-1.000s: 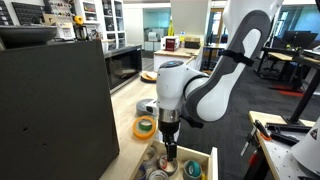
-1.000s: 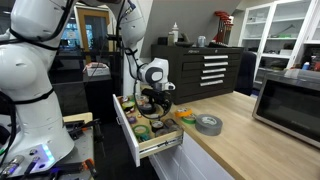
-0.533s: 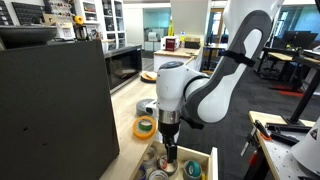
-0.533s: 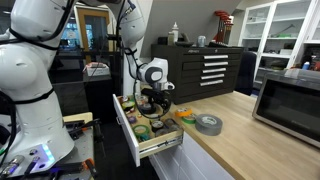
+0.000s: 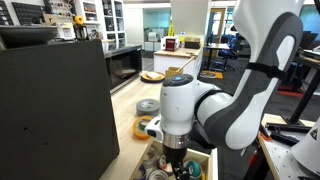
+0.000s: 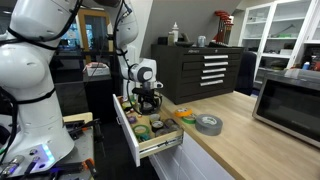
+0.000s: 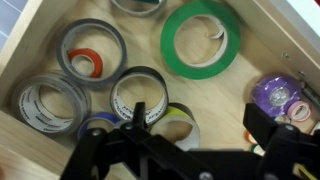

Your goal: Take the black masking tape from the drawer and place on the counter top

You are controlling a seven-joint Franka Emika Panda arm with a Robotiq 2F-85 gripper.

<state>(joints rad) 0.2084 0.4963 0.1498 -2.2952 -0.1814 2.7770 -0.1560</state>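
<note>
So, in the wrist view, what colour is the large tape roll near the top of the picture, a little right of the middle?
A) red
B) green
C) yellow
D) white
B: the green roll lies flat on the wooden bottom of the drawer, and its whole band is bright green.

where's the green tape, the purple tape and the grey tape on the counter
green tape (image 7: 168, 40): wrist view, left side of its ring
purple tape (image 7: 270, 93): wrist view, its top face
grey tape (image 6: 207, 128): in an exterior view, its near side wall
</note>
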